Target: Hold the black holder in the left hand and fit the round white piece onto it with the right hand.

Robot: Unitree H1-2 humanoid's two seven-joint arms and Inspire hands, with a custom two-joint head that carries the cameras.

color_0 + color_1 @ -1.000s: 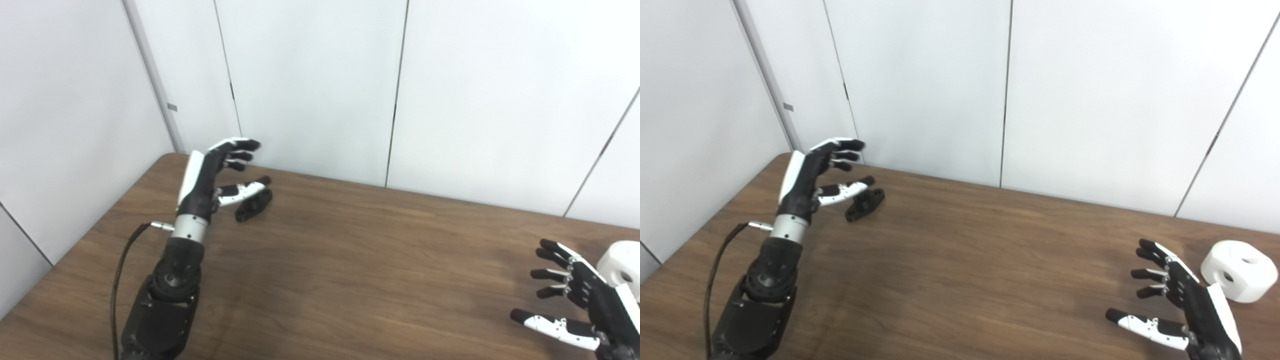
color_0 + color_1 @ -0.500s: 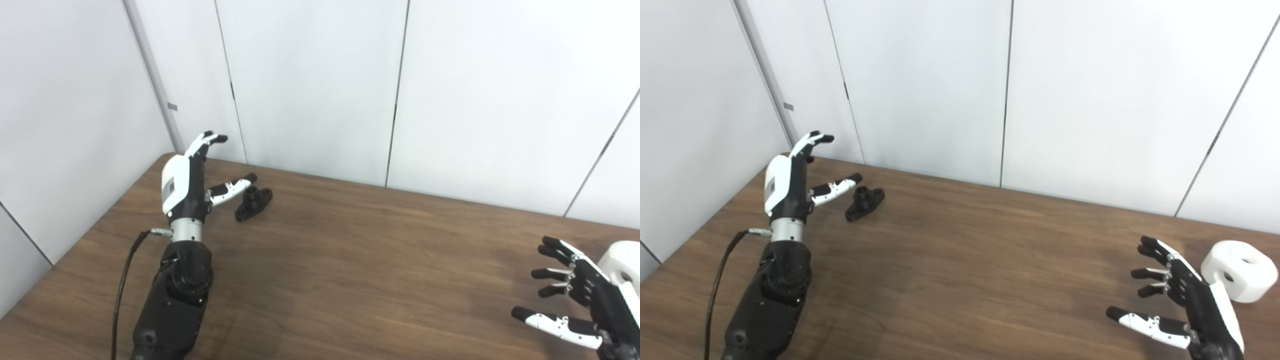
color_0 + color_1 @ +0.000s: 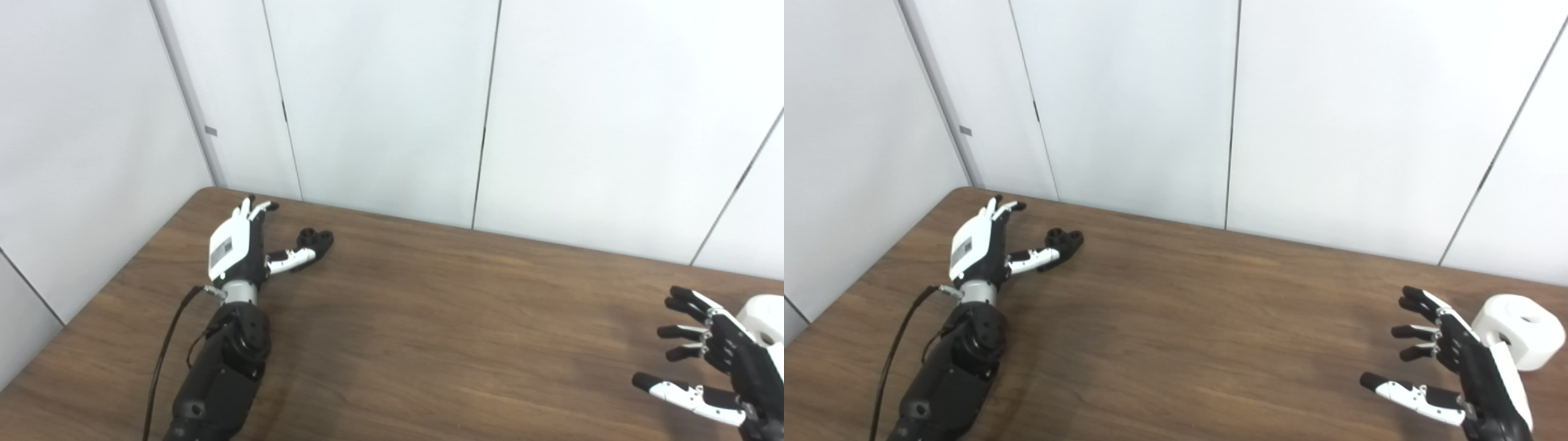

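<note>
At the table's (image 3: 1176, 343) far left corner, my left hand (image 3: 979, 248) lies fingers spread, thumb against the black holder (image 3: 1062, 241), nothing grasped. By the right edge, my splayed right hand (image 3: 1454, 370) waits beside the round white piece (image 3: 1522, 327). Next: closing around the holder.

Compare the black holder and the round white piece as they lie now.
The black holder is small, dark and flat, far left, its near end behind the left hand's thumb. The round white piece is bulky, pale and drum-shaped, far right, just behind the open right hand. Both rest on the table, ungrasped.
</note>
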